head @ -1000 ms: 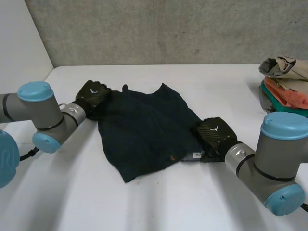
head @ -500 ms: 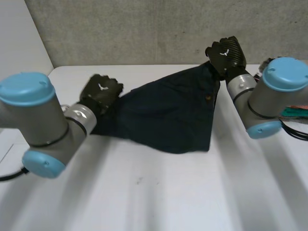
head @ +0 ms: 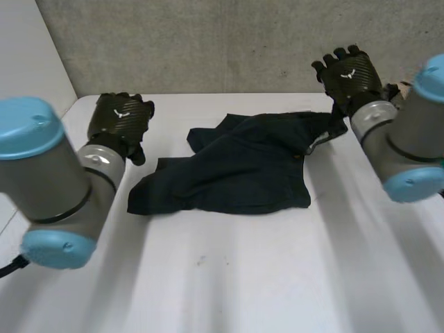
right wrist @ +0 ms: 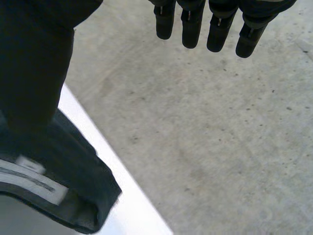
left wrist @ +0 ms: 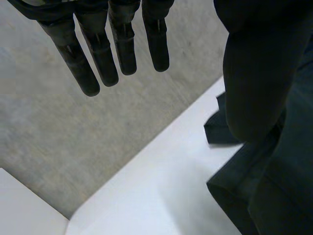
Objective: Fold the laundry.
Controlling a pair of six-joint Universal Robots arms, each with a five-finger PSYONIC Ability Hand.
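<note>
Down comes the dark garment (head: 236, 173), which half a second ago was hanging stretched in the air between both hands, and now it is lying slack and rumpled on the white surface (head: 229, 277). Nearest the camera, that surface is sitting bare between the two arms. Moving out, the garment is resting in the middle, bunched into soft folds with one corner trailing toward the left arm and the opposite edge reaching up toward the right wrist; whether it is touching there I cannot tell. Beyond it, the left hand (head: 119, 116) is hovering apart from the cloth, and its wrist view is showing the fingers (left wrist: 124, 49) straight and released, grasping nothing, with the fabric below them. Farther back, the right hand (head: 349, 73) is raised against the concrete wall (head: 208, 41), fingers (right wrist: 193, 24) likewise straight and empty, while a hem with a pale label (right wrist: 29, 169) is lying under the palm. By my reading, both hands are letting go so the cloth can settle flat, though it is looking too creased for a clean fold yet.
</note>
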